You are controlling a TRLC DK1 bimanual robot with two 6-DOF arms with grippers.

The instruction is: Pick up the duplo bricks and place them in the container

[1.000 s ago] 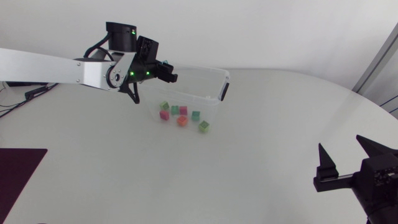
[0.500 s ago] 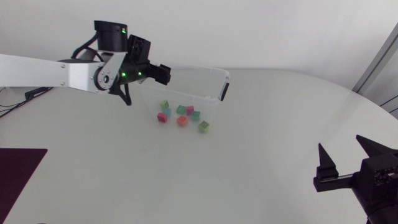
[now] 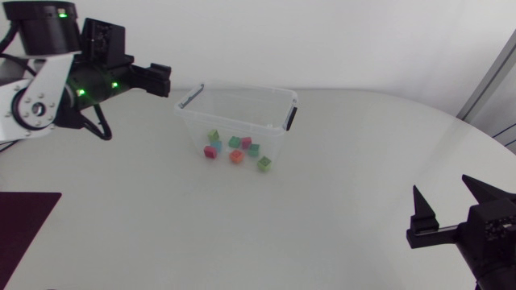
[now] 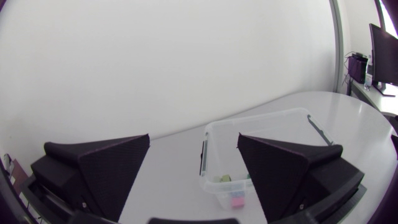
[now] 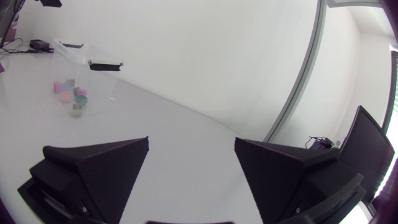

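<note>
Above the counter's far left side, the left gripper (image 3: 164, 80) hung wide open and empty, near the container (image 3: 242, 90). All the duplo bricks (image 3: 235, 157) in view lay inside it, with none outside, so the task looked finished. Well apart, the right gripper (image 3: 442, 190) sat open and empty.
</note>
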